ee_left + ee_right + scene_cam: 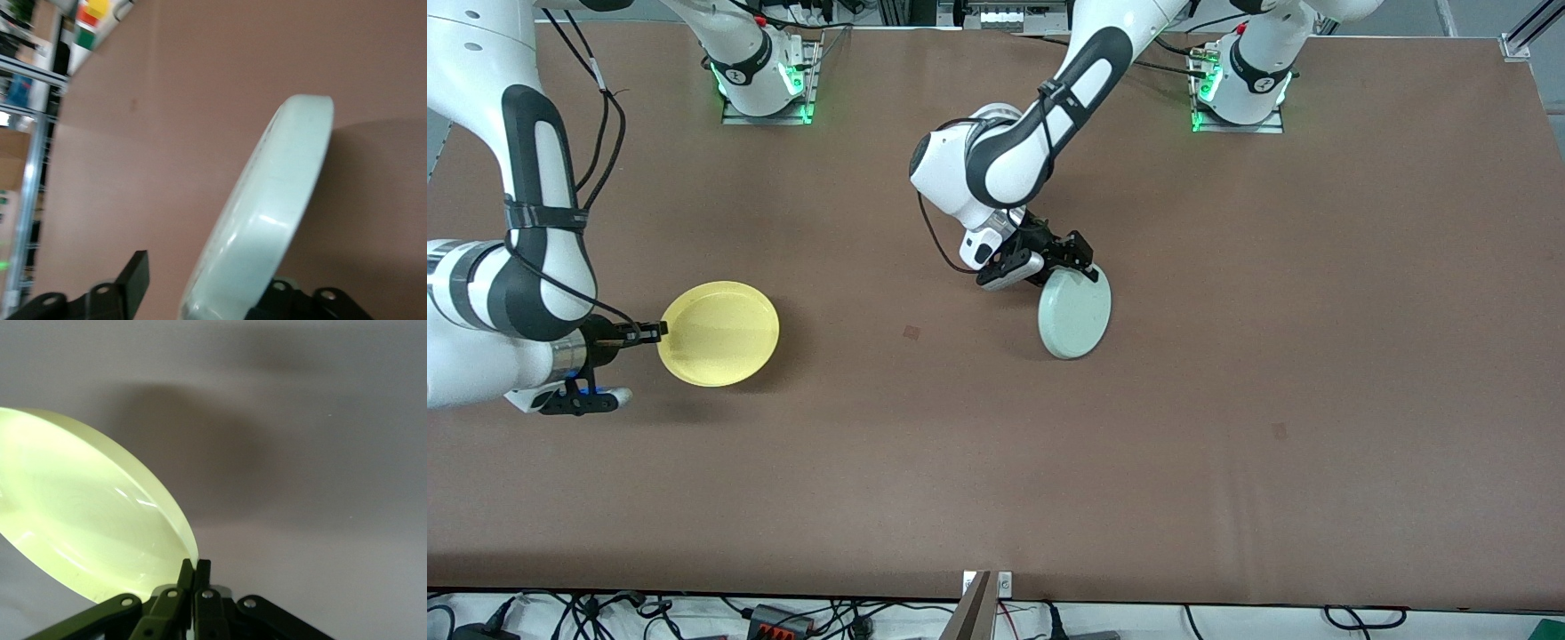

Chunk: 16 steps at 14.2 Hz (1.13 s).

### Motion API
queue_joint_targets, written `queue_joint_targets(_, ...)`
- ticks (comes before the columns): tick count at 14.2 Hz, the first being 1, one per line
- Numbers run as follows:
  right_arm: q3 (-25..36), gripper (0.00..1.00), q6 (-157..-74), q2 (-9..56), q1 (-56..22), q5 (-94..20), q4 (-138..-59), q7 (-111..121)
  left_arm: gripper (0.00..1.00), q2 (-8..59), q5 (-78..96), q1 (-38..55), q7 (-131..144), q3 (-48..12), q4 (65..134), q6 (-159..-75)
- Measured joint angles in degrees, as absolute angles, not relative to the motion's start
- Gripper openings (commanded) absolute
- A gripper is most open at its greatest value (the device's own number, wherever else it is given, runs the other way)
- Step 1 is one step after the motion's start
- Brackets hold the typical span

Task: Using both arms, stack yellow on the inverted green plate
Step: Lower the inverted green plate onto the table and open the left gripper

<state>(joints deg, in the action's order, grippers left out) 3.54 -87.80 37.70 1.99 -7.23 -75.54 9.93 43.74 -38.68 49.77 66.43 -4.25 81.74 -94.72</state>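
Observation:
The yellow plate (719, 333) is toward the right arm's end of the table. My right gripper (654, 333) is shut on its rim and holds it, tilted, a little above the brown table, with its hollow side up. In the right wrist view the fingers (194, 565) pinch the yellow rim (100, 513). The pale green plate (1075, 313) stands tilted near the table's middle, its underside toward the front camera. My left gripper (1063, 258) is at its upper rim, fingers open. In the left wrist view the plate (280, 193) lies between the spread fingers (133, 280), one clear of it.
The brown table (1227, 400) has small dark marks (911, 332) between the two plates and nearer the front camera (1279, 430). The arm bases (765, 84) stand at the table's back edge. Cables run along its front edge.

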Motion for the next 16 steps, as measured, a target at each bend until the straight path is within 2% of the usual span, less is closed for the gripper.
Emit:
queue_joint_targets(5,3.14,0.00,-87.86,37.72,2.26,-7.44,-75.53,10.93,1.00,39.43,-22.91,41.76,66.08,-4.33,81.03,-107.90)
queue_joint_targets(10,3.05,0.00,-88.23,37.91,2.10,-7.44,-75.53,11.60,1.00,39.11,-18.96,40.70,66.14,-4.71,81.43,-109.64)
queue_joint_targets(16,3.08,0.00,-88.32,38.00,2.21,-7.44,-75.53,12.11,1.00,39.18,-18.81,38.72,66.05,-4.71,87.66,-122.07)
